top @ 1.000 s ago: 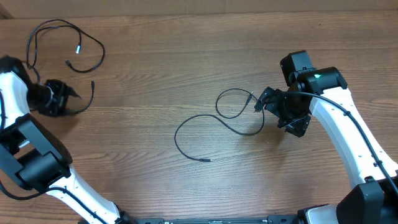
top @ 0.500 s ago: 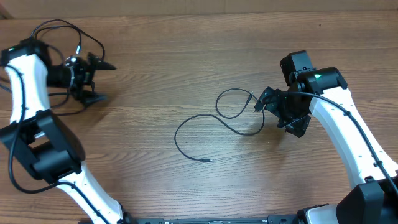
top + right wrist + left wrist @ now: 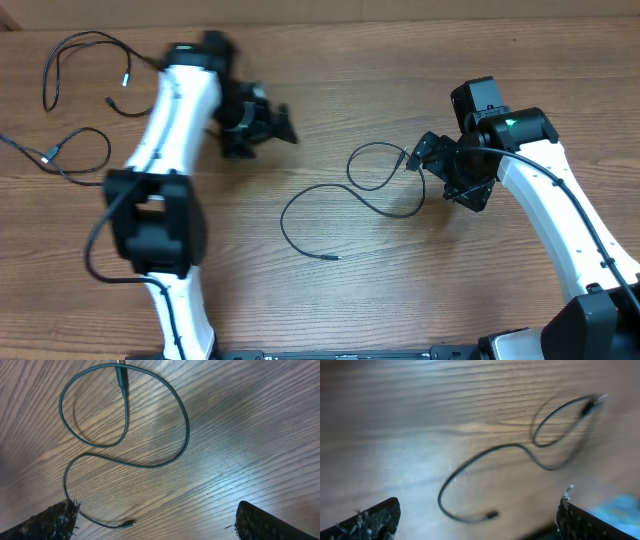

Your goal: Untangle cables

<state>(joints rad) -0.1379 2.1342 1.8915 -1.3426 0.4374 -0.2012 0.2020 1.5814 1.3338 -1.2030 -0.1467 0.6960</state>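
A thin black cable lies in a loop and an S-curve at the middle of the table. My right gripper hovers open beside its right end. In the right wrist view this cable curls ahead of my open right gripper, with its plug end lying between the fingers. My left gripper is open, empty and blurred up left of the cable. The left wrist view shows the same cable beyond my open left gripper. Two more cables lie apart at the far left, one at the top and one below it.
The wooden table's far edge runs along the top. My left arm stretches across the left half and hides part of the top left cable. My right arm fills the right side.
My left gripper has opened and let go of a cable at the far left. That arm has swung fast to the right toward the middle cable. My right gripper barely shifted.
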